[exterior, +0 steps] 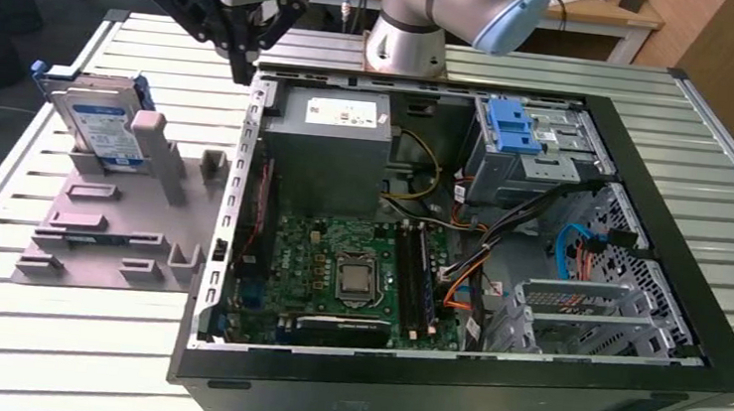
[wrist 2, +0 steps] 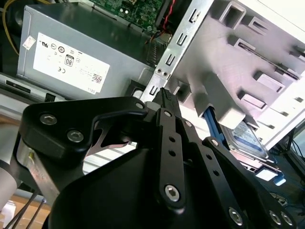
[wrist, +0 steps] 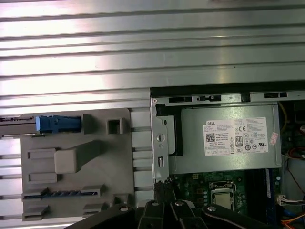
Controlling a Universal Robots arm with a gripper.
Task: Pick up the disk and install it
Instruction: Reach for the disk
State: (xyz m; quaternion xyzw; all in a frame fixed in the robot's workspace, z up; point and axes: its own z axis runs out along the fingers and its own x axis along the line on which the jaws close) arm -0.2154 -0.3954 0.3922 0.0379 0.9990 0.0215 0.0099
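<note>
One arm is all I have on this rig. In the exterior view its gripper [exterior: 243,71] hangs over the corner of the open computer case [exterior: 457,398] beside the power supply box [exterior: 333,143], its fingers drawn together to a point with nothing between them. The disk [exterior: 98,122] stands on edge in a slot of the grey fixture [exterior: 98,232]. The fixture sits on the slatted metal surface [exterior: 48,357] at the exterior view's left of the case, well apart from the gripper, and I can see the disk's blue-and-white label and blue frame. Inside the case I make out the green motherboard [exterior: 334,272] and, toward the exterior view's right, a metal drive cage [exterior: 538,151] with a blue latch. In the second wrist view the gripper [wrist 2: 166,98] shows its black fingers lying against each other, the tip near the case's perforated edge rail. Beyond it I see the power supply box [wrist 2: 71,57] with its white sticker, the fixture [wrist 2: 228,47], and the disk [wrist 2: 250,138] held in its slot. In the first wrist view the gripper [wrist: 164,188] sits by the case wall next to the motherboard. The disk [wrist: 55,124] appears edge-on as a blue strip at one corner of the fixture [wrist: 114,157], the power supply box [wrist: 224,157] lies inside the case, and the ribbed surface [wrist: 143,47] stretches beyond both.
</note>
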